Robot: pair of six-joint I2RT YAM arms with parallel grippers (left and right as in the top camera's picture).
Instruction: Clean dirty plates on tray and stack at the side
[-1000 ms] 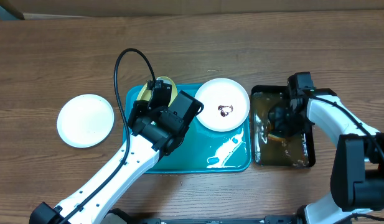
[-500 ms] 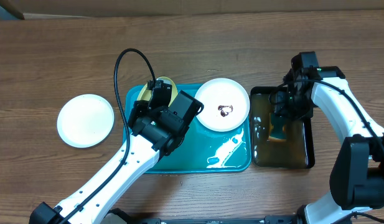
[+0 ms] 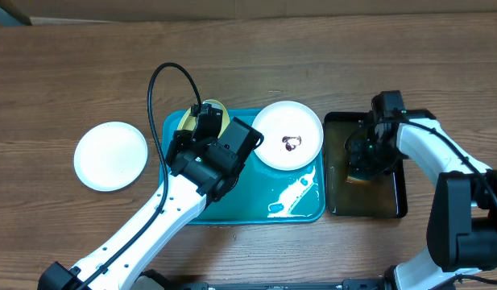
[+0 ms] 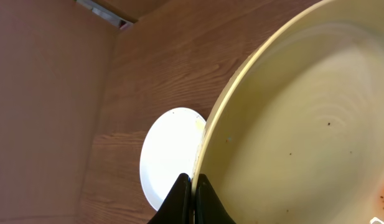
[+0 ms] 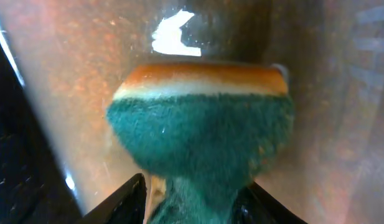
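My left gripper (image 4: 193, 198) is shut on the rim of the pale yellow-green plate (image 4: 304, 124), held tilted over the back left corner of the teal tray (image 3: 300, 205); from overhead only the plate's edge (image 3: 186, 120) shows past the arm. A white plate with a brown smear (image 3: 288, 135) lies on the tray's back right. Another white plate (image 3: 111, 155) lies on the table left of the tray and also shows in the left wrist view (image 4: 170, 155). My right gripper (image 5: 192, 199) is closing on a green and yellow sponge (image 5: 198, 118) inside the black tray (image 3: 393, 201).
The black tray holds brownish water. White glare (image 3: 292, 193) streaks the teal tray's front right. A black cable (image 3: 163, 80) loops up from my left arm. Bare wooden table (image 3: 71, 72) lies behind and to the left.
My right gripper swung toward the back of the black tray without the sponge, then came back down to its middle. The left arm and the plates have not moved.
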